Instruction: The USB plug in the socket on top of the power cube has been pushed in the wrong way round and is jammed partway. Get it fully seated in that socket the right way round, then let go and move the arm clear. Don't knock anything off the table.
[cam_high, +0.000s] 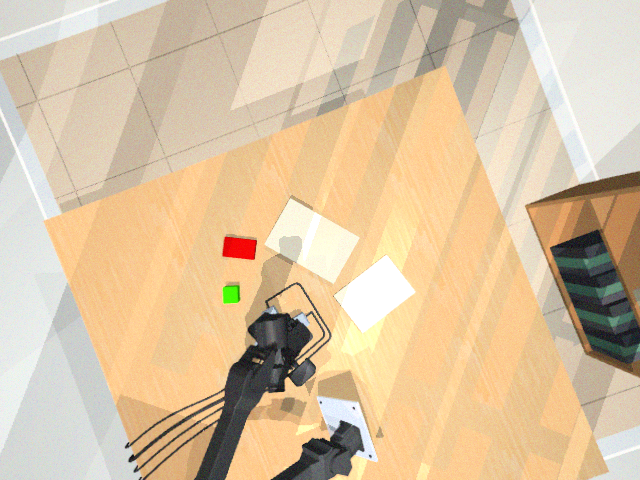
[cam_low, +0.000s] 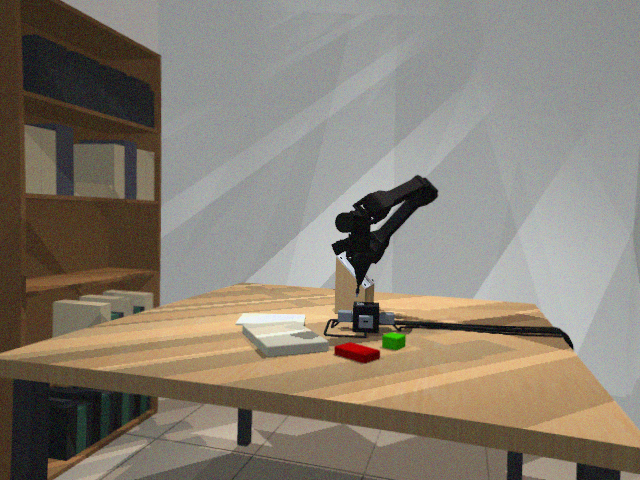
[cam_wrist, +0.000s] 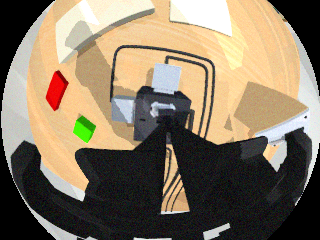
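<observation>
The black power cube (cam_low: 373, 312) (cam_wrist: 145, 131) sits on the table with grey plugs (cam_low: 344, 316) (cam_wrist: 166, 77) in its sides. My gripper (cam_low: 357, 289) (cam_wrist: 167, 127) is shut on the USB plug (cam_low: 356, 295), a small piece with a light metal end at the fingertips. In the exterior view the plug hangs just above the cube's top, with a small gap, so it is out of the top socket. The wrist view shows light metal over the cube's top; plug and socket overlap there, and which way round the plug is cannot be told. The arm hides the cube's top in the top view.
A red block (cam_high: 239, 248) (cam_low: 356, 352) (cam_wrist: 57, 90) and a green cube (cam_high: 231, 294) (cam_low: 393, 341) (cam_wrist: 84, 129) lie near the cube. A pale book (cam_high: 284, 219) and a white sheet (cam_high: 374, 293) lie beyond. Black cables loop around the cube. The arm's slanted base plate (cam_high: 334, 411) stands close by.
</observation>
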